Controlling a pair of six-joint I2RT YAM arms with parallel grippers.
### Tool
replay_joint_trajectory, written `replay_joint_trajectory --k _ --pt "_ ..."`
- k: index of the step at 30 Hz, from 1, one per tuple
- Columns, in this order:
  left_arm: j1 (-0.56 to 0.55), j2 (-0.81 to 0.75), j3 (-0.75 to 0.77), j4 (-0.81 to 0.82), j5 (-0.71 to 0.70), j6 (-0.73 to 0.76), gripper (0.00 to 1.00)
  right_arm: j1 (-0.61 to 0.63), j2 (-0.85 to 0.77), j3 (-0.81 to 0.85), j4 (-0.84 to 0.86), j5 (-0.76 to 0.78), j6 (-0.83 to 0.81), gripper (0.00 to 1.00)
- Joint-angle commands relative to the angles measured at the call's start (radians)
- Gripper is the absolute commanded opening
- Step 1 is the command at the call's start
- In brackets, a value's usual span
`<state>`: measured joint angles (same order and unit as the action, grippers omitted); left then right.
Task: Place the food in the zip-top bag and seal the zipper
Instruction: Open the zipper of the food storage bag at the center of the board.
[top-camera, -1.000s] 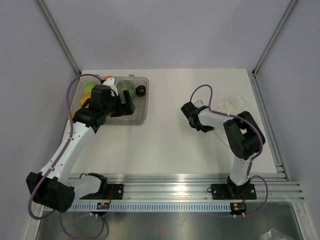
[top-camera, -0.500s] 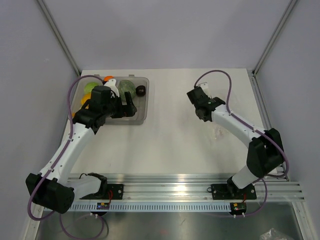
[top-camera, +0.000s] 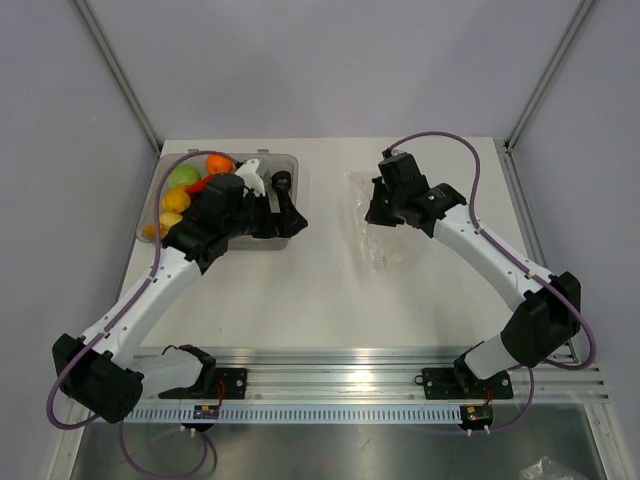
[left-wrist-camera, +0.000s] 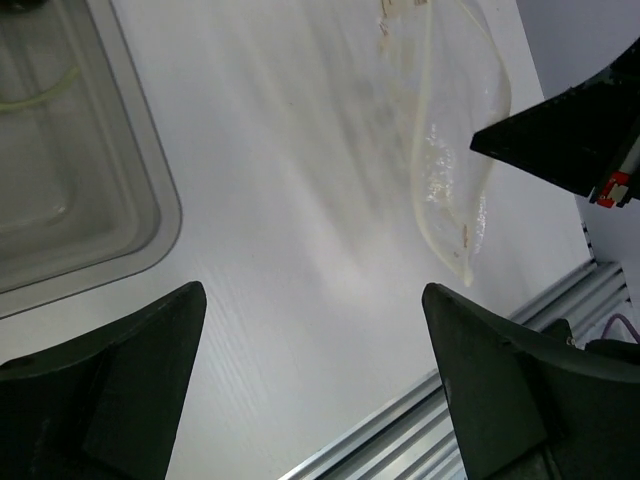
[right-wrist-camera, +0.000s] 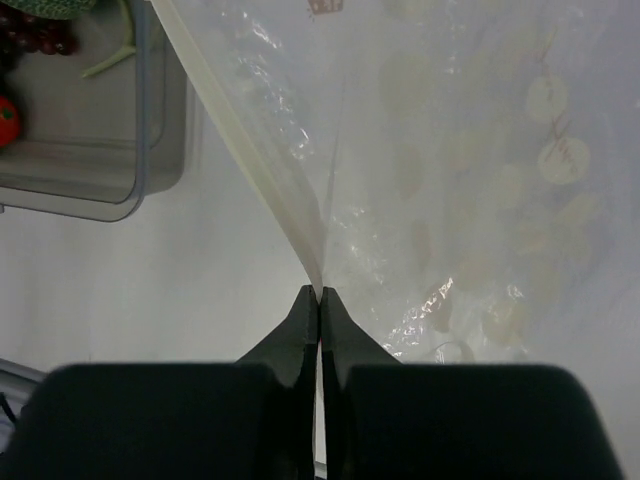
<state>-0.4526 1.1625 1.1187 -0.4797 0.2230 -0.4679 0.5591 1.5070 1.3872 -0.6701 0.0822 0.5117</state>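
The clear zip-top bag hangs crinkled above the white table at the centre right. My right gripper is shut on its edge. In the right wrist view the jaws pinch the bag where the whitish zipper strip ends. The food sits in the grey tray at the back left: a green piece, an orange, a yellow piece and a dark brown ball. My left gripper hangs open and empty by the tray's right edge. From its wrist view the bag lies ahead.
Grapes and a red piece show in the tray's corner. The aluminium rail runs along the near table edge. Frame posts stand at both back corners. The right gripper's dark body shows beside the bag.
My right gripper shut on the bag and carried it left from the table's right side toward the centre. My left arm swung right, off the tray, staying open.
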Motion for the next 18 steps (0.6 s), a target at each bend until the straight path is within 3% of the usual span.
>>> replay_joint_trajectory --k 1,8,18 --pt "-0.038 0.046 -0.056 0.113 0.009 -0.066 0.91 0.027 0.004 0.039 0.047 -0.075 0.073 0.0" --pt "-0.152 0.135 -0.068 0.265 0.009 -0.181 0.88 0.041 -0.037 0.003 0.092 -0.146 0.119 0.0" --pt "-0.192 0.261 -0.048 0.395 0.082 -0.261 0.82 0.041 -0.123 -0.048 0.096 -0.186 0.14 0.0"
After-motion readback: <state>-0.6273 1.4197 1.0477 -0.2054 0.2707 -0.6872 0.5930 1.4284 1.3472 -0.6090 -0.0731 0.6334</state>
